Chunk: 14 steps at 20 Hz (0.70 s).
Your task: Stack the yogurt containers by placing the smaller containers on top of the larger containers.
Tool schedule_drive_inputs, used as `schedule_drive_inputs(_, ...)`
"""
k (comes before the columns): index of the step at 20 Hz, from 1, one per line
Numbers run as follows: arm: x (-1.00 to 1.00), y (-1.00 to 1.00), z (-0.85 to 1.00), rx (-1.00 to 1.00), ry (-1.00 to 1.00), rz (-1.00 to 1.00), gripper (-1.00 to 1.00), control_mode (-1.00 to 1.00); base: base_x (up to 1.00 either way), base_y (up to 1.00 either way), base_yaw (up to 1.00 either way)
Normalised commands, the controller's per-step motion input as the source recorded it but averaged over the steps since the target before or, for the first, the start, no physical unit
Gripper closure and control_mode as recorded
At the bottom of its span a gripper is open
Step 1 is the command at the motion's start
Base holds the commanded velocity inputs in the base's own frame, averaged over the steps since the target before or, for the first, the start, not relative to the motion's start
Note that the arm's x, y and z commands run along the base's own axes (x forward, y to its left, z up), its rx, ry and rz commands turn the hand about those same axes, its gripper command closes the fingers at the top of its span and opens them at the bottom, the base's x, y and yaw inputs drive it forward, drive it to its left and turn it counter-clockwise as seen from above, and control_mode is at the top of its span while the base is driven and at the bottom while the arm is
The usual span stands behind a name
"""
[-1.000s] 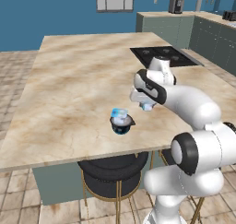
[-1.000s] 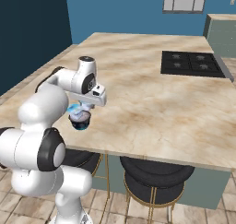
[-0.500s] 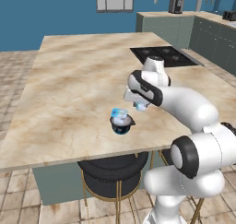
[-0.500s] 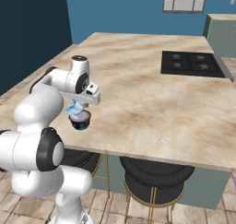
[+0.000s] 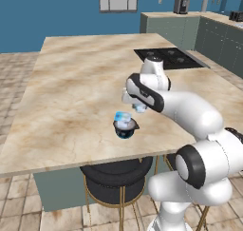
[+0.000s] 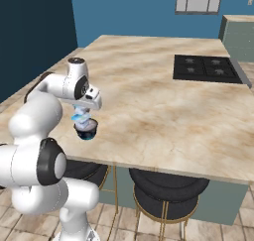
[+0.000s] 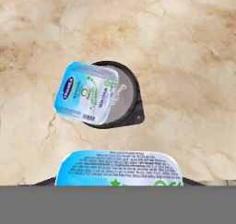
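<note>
At the near edge of the marble counter (image 5: 71, 92), above a black round stool (image 5: 114, 173) tucked under it, the dark cup (image 7: 123, 103) stands upright on the stone. The small pale-blue cup (image 7: 86, 98) rests on its grey-white top, tilted and off-centre, overhanging one side of the rim. Just beside and a little above this pair, on the arm's side, hangs the gripper (image 5: 138, 105), pointing down at the counter. It is clamped on a second pale-blue cup (image 7: 119, 168), whose printed lid sits low in the hand view, between the fingers and clear of the stack. Further back, set into the counter, lies the black cooktop (image 5: 168, 57), well apart from the cups.
</note>
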Motion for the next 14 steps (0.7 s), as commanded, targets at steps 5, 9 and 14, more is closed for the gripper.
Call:
schedule_drive_inputs(5, 0.0, 0.26, 0.04, -0.05, -0.03, 0.0, 1.0, -1.0, 0.0, 0.0, 0.0)
schedule_drive_inputs(9, 0.0, 0.22, 0.0, -0.02, -0.05, 0.0, 1.0, -1.0, 0.0, 0.0, 0.0)
schedule_drive_inputs(14, 0.02, 0.1, 0.0, 0.0, -0.01, 0.0, 1.0, -1.0, 0.0, 0.0, 0.0)
